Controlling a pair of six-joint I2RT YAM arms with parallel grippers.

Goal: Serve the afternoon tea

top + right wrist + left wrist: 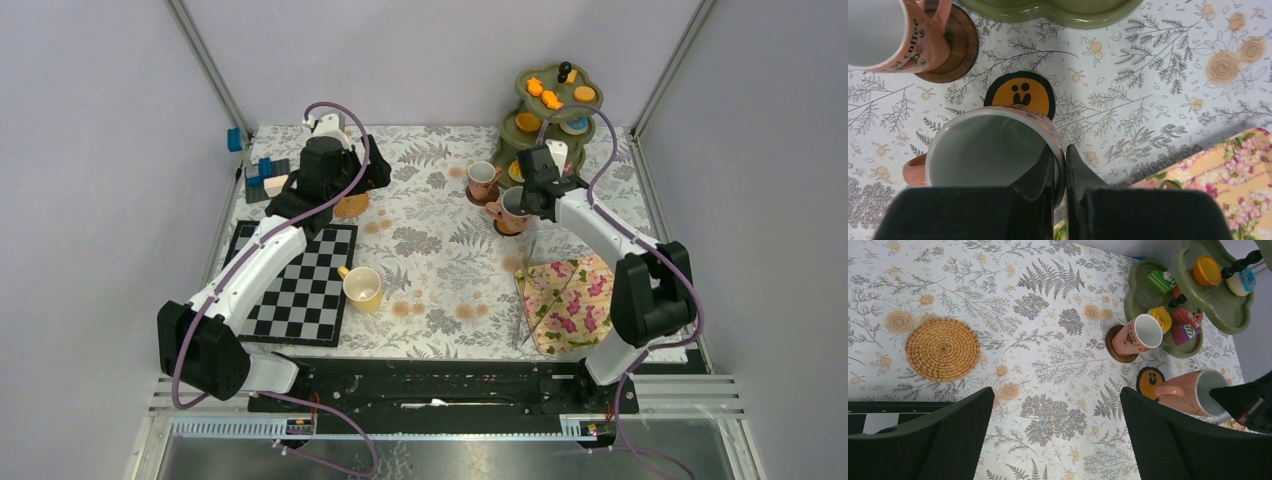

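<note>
Woven coaster (pixel 942 349) is overhung by the left gripper (pixel 1055 432), jaws spread; a yellow mug (pixel 362 287) is seen beside the chessboard (pixel 300 285). Rightward, a pink mug (pixel 993 150) is pinched at the rim (one finger inside) by the right gripper (pixel 1060 155), near the olive three-tier stand (pixel 550 110).

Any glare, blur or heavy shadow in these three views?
Top view: even, soft light, no glare, sharp. Left wrist view: tablecloth crisp; the dark left tool fills the bottom corners. Right wrist view: soft shadow right of the held mug; the right tool blocks the lower frame.
</note>
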